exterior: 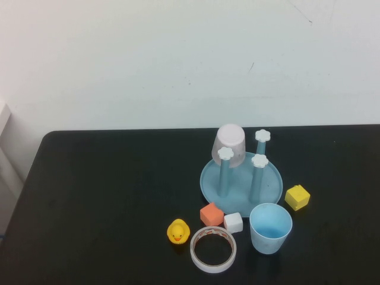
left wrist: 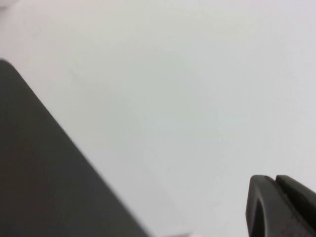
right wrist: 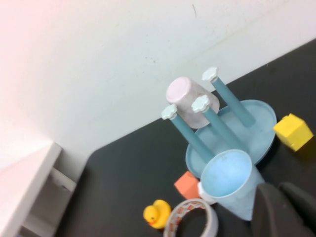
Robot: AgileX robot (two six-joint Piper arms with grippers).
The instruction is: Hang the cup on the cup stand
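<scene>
The light blue cup (exterior: pixel 271 228) stands upright, mouth up, on the black table near its front edge, just in front of the cup stand (exterior: pixel 240 183). The stand is a round light blue dish with blue pegs topped by white flower caps. A pale pinkish cup (exterior: pixel 230 143) hangs upside down on its back peg. In the right wrist view my right gripper (right wrist: pixel 279 188) is shut and empty, high above the table, with the stand (right wrist: pixel 259 123) beyond. My left gripper (left wrist: pixel 274 179) is shut and empty, facing the white wall. Neither arm shows in the high view.
A tape roll (exterior: pixel 213 249), a yellow duck (exterior: pixel 177 231), an orange cube (exterior: pixel 211 214) and a white cube (exterior: pixel 233 222) lie left of the cup. A yellow cube (exterior: pixel 297 197) lies right of the stand. A white wall runs behind the table (exterior: pixel 107 196).
</scene>
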